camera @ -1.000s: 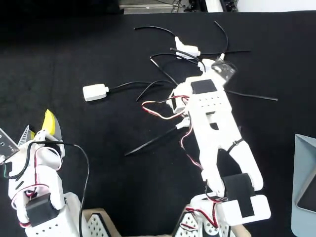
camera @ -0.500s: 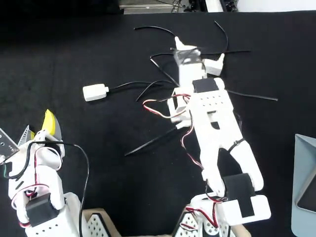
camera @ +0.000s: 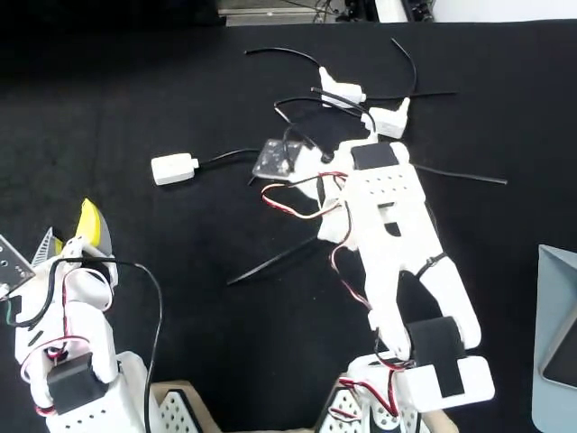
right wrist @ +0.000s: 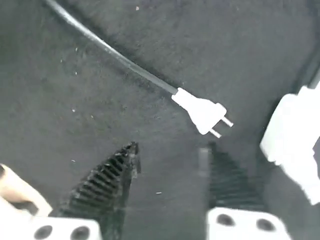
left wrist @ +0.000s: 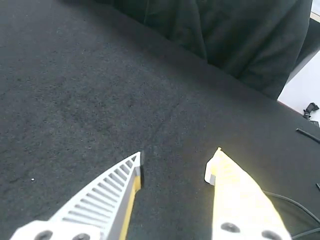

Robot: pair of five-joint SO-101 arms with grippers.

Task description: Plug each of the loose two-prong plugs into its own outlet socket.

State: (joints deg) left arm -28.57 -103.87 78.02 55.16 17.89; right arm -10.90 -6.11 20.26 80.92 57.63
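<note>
R jaws stand apart, gripping nothing, over the black counter point(camera: 135, 108); a white two-prong plug point(right wrist: 202, 114) lies just ahead of their tips, not touching, prongs toward a white block point(right wrist: 292, 145) close by. L jaws apart too (yellow, over bare counter), well apart from the white socket point(camera: 174, 168) w/ black cord. Grey bin point(camera: 552, 298) at counter's edge, contents: can't tell.
</note>
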